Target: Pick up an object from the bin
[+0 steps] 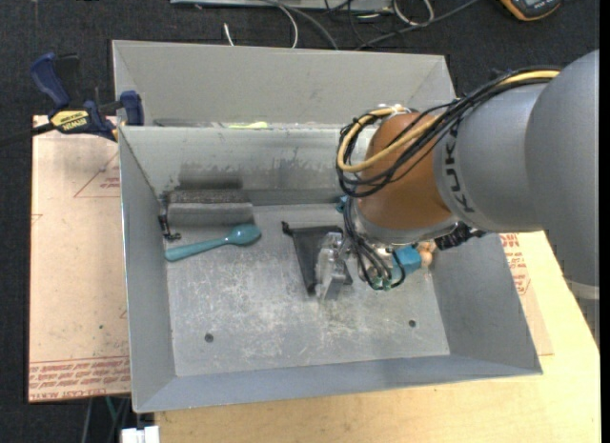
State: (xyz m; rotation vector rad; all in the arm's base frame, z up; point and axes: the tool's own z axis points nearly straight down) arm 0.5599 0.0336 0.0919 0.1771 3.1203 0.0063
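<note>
The gripper (333,274) sits low near the middle of the bin (286,341); how wide it stands cannot be told, and nothing can be seen held in it. Just beside it on its left, touching or nearly so, lies one black angled piece (306,249). Well apart, further left, lies one teal spoon (214,242), and just behind that one grey block (208,212) against the back wall. In front of the gripper the floor is bare up to the near wall.
</note>
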